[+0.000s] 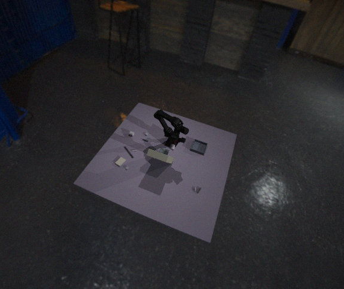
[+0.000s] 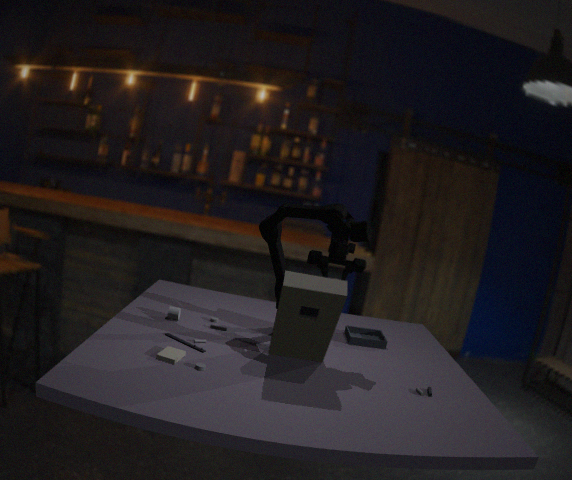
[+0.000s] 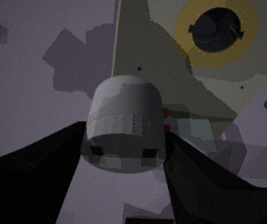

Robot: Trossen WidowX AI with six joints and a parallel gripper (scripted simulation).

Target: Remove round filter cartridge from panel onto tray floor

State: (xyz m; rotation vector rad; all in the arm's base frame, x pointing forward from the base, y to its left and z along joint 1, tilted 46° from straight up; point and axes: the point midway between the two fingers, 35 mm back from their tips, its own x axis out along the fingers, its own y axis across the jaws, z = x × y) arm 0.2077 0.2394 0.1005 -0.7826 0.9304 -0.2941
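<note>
One cartridge, out of the panel, clasped in my gripper. Outstanding: tray beside the panel, cartridge laid inside, release, retreat.

I see a pale grey filter cartridge with two black slots, a yellow ring around a dark round opening on the beige panel, and a lilac table.
</note>
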